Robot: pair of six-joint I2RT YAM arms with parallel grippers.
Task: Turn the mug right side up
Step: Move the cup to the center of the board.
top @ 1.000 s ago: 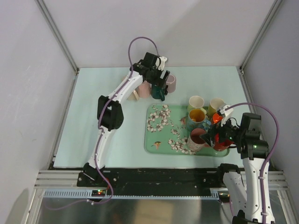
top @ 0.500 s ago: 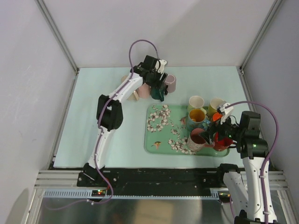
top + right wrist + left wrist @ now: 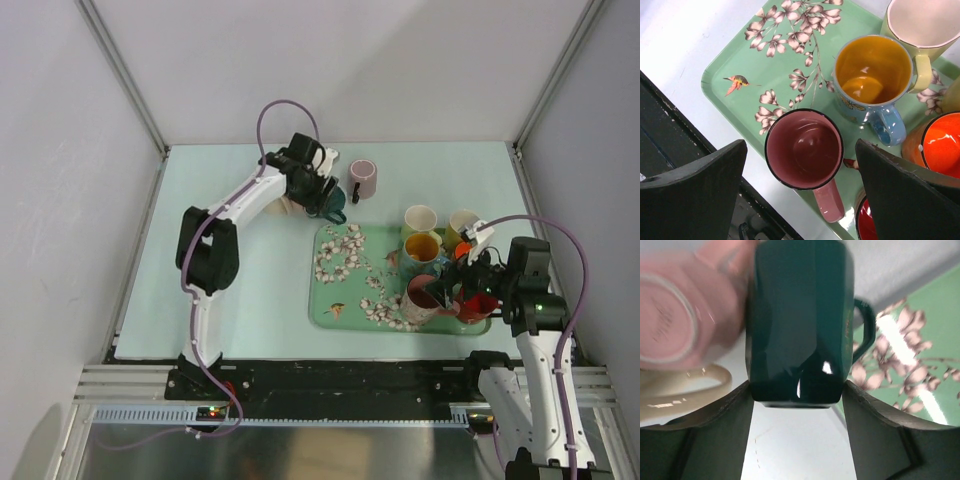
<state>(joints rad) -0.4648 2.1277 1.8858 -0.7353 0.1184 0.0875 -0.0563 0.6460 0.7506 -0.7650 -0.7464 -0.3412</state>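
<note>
A dark green mug (image 3: pixel 800 330) with its handle to the right sits between the fingers (image 3: pixel 725 430) of my left gripper (image 3: pixel 797 390), and both pads press its sides. In the top view this mug (image 3: pixel 330 208) hangs tilted at the left gripper (image 3: pixel 320 198), just behind the tray's far left corner. My right gripper (image 3: pixel 800 150) stands open above an upright pink mug (image 3: pixel 804 147) on the floral green tray (image 3: pixel 740 60), touching nothing. From above, the right gripper (image 3: pixel 455 292) is over the tray's near right part.
A pink mug (image 3: pixel 675 315) and a cream mug (image 3: pixel 680 390) lie close to the left of the green one. Another pink mug (image 3: pixel 364 178) stands at the back. On the tray (image 3: pixel 340 300) are a blue mug with a yellow inside (image 3: pixel 872 75), an orange mug (image 3: pixel 940 145) and others.
My left gripper has closed on the green mug and swung left and slightly nearer with it, away from the back pink mug. The right gripper has shifted only a little.
</note>
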